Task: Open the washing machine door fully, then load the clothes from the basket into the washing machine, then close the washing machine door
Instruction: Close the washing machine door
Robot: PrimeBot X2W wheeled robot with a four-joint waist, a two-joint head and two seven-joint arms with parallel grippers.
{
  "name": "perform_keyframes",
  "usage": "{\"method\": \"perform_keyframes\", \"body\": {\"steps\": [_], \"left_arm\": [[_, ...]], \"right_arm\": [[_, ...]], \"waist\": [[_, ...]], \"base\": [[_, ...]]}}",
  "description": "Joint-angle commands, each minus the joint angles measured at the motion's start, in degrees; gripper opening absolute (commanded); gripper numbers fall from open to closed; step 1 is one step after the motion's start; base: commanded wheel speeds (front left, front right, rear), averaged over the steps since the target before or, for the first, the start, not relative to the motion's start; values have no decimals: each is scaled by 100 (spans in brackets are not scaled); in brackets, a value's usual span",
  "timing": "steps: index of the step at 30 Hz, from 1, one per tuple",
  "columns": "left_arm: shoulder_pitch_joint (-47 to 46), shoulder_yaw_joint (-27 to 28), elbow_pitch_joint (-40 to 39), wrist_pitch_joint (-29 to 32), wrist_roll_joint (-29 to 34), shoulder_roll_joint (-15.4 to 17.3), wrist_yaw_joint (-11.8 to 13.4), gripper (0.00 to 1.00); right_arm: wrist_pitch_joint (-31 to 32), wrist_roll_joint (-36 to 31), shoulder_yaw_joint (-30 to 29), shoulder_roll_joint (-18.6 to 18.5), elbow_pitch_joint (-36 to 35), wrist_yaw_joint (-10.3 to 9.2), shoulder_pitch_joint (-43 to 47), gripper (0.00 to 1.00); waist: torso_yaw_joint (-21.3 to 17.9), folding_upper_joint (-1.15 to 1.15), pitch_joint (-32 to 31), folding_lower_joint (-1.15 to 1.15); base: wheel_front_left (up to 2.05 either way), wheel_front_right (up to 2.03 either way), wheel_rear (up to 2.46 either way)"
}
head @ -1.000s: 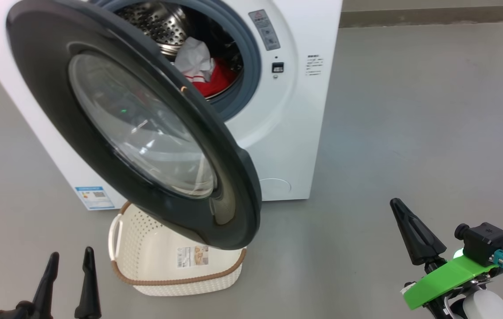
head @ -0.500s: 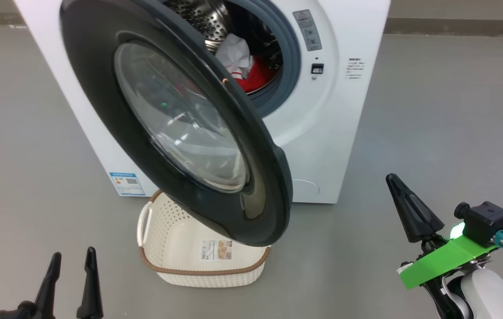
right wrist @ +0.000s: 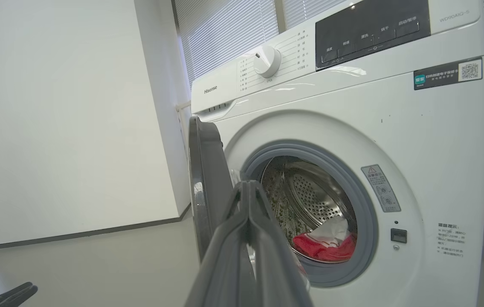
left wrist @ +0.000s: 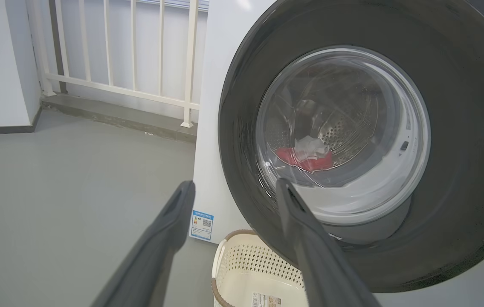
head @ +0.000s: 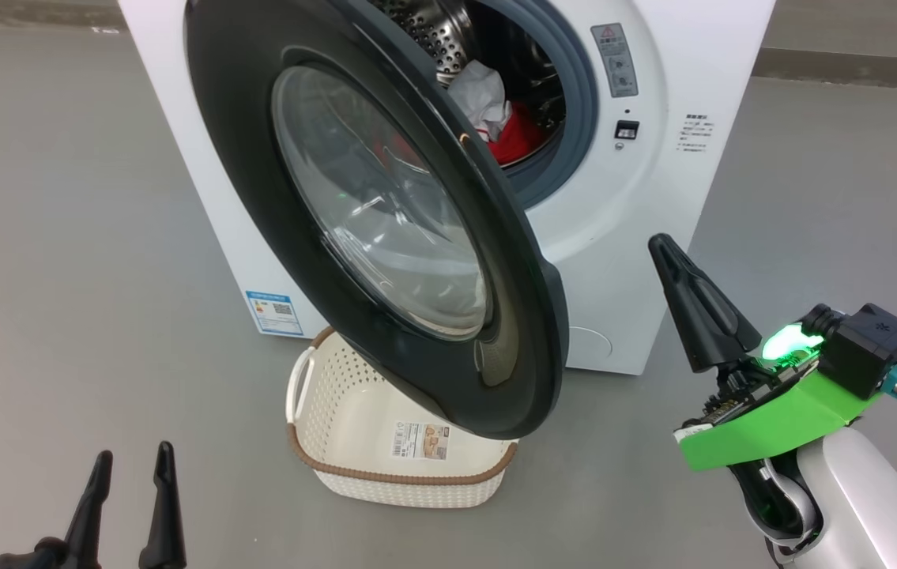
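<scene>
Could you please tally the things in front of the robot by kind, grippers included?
Washing machine: 1
Basket: 1
Heap of clothes: 1 (separate pieces cannot be told apart)
Grippers: 2, the left gripper open, the right gripper shut
Total: 5
</scene>
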Motion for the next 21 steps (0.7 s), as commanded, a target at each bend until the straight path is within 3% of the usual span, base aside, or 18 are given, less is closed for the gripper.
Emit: {"method": "perform_keyframes", "body": {"steps": [1,11,21], "left_arm": [[-113,173,-107,-70,-26,100,-29,100],[-89,145,-105,-70,-35,132,-15,100],[-84,93,-114,-70,-69,128,3,100]], "right_arm": [[-27,57,159,11,-281,9,-197,0],[-27,-40,678,3,-712,9,-218,0],[-27,-291,1253,-223,-220,9,-252,0]], "waist": [[79,0,-9,0],[288,0,-31,0],[529,0,44,0]], "base": [[0,0,0],[0,0,0],[0,0,0]]}}
